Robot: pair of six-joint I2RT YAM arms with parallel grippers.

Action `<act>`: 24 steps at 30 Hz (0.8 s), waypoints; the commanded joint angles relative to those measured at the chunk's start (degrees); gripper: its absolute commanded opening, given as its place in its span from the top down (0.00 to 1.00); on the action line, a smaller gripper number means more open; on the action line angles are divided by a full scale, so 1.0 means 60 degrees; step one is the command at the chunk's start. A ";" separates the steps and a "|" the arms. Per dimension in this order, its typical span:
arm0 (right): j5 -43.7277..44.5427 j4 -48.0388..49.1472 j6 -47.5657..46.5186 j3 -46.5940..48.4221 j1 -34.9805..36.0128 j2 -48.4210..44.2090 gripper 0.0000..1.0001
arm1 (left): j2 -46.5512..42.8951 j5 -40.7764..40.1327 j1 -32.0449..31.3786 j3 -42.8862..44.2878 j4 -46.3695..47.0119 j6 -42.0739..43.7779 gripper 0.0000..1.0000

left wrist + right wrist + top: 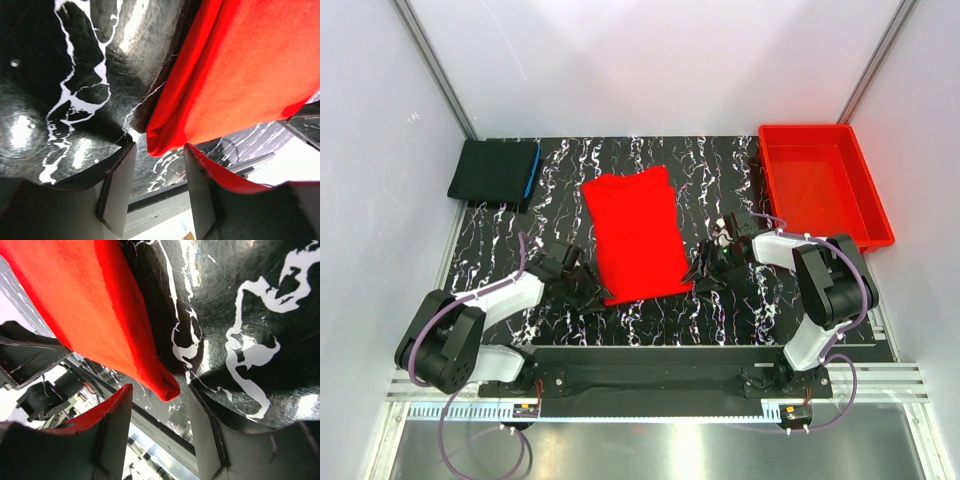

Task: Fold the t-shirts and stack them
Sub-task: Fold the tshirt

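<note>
Red shirt (635, 235), folded into a long strip, lies at the middle of the marbled black bench (720, 160). The left claw (590, 292) sits low at its near-left corner and the right claw (708, 276) at its near-right corner. Each is part-open, with the cloth corner in the gap between its fingers, not pinched. A folded black shirt (495, 170) rests at the far left, and a red bin (810, 129) at the far right.

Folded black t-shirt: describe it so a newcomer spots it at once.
Look at the far left corner of the marbled table. The folded black t-shirt lies there, a blue edge along its right side. The other t-shirt and the bin are bright red.
</note>
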 commanded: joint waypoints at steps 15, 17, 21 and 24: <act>0.0699 0.0353 -0.0183 -0.0173 -0.0012 0.0549 0.63 | 0.0321 -0.1059 -0.0116 -0.0474 0.0060 -0.0586 0.63; 0.0582 0.0382 -0.0286 -0.0085 0.0003 0.0681 0.78 | 0.0409 -0.1219 -0.0116 -0.0415 0.0118 -0.0396 0.73; 0.0537 0.0119 -0.0403 -0.0041 0.0018 0.0507 1.00 | 0.0527 -0.1425 -0.0130 -0.0050 0.0120 0.0335 1.00; 0.0479 -0.0348 -0.0447 -0.0055 0.0076 -0.0049 1.00 | 0.0059 -0.1689 -0.0203 -0.0049 -0.0203 0.0557 1.00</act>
